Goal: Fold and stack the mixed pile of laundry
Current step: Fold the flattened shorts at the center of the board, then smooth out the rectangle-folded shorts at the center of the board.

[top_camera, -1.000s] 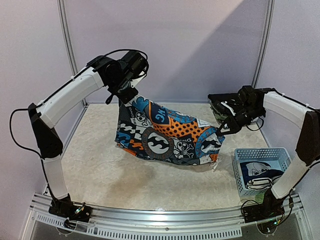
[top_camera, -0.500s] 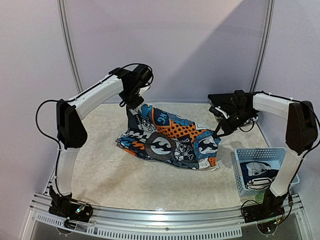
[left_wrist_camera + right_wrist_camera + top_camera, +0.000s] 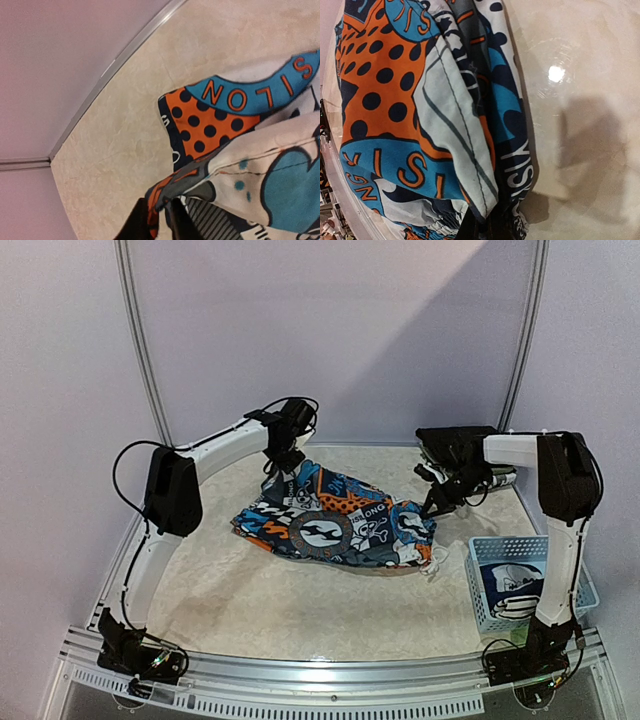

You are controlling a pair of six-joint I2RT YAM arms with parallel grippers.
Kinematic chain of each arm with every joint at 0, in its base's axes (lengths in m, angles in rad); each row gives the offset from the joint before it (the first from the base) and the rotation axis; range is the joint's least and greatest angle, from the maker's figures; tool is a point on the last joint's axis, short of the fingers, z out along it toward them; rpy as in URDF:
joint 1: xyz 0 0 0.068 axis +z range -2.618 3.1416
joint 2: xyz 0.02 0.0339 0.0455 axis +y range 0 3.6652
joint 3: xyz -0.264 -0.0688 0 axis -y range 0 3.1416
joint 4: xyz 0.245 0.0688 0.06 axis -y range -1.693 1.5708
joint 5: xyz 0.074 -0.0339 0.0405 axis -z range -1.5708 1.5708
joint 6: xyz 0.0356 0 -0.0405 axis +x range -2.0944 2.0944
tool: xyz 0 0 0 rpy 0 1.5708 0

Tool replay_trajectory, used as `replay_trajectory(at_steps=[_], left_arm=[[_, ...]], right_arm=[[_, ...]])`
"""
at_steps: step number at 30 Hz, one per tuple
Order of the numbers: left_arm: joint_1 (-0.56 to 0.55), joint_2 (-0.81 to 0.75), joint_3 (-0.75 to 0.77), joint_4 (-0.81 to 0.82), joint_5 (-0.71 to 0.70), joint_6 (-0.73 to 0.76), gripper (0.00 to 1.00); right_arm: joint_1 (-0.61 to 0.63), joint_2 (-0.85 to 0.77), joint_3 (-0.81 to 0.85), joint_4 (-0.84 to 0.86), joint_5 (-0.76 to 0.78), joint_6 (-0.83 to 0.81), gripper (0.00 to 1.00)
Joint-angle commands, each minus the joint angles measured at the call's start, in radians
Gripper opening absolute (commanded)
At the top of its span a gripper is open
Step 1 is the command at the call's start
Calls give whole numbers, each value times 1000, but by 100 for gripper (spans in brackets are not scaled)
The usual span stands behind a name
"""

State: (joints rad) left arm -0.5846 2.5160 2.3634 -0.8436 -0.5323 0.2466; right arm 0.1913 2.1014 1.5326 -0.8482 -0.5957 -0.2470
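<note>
Two-point hold on the cartoon-print garment [image 3: 335, 520], lying mostly flat on the tabletop [image 3: 250, 590] toward the far side. Clamped at its right edge by the right end effector [image 3: 432, 508]. Seemingly pinched at its far-left corner by the left end effector [image 3: 284, 467], mostly cropped in the wrist view.

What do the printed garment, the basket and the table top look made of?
Printed garment: thin matte fabric, perhaps cotton or polyester; it drapes in soft folds and shows stitched hems.
Basket: pale blue moulded plastic; rigid lattice walls.
Table top: hard, smooth, beige marble-look surface, possibly laminate; it mirrors a light spot in the right wrist view.
</note>
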Motion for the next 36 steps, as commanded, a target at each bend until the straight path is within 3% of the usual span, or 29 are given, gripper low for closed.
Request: replay_trajectory(at_steps=[1, 4, 7, 9, 14, 20, 30, 36], left_arm=[[14, 51, 52, 135, 12, 3, 25], [15, 93, 114, 101, -114, -43, 46], [14, 42, 122, 42, -184, -106, 55], [0, -60, 17, 34, -169, -161, 57], [-122, -382, -404, 177, -108, -212, 64], [-185, -524, -634, 168, 136, -438, 70], [-216, -493, -806, 284, 277, -625, 70], [-211, -488, -886, 275, 270, -625, 70]], right_arm=[[-3, 17, 26, 33, 91, 40, 6], [-3, 10, 25, 32, 127, 53, 20], [-4, -25, 31, 31, 171, 50, 29], [-4, -52, 39, 26, 189, 41, 37], [-4, -117, 55, -3, 119, 2, 59], [6, -55, 129, -89, 72, -98, 85], [28, 87, 174, -122, 170, -115, 87], [31, 102, 103, -133, 142, -102, 67]])
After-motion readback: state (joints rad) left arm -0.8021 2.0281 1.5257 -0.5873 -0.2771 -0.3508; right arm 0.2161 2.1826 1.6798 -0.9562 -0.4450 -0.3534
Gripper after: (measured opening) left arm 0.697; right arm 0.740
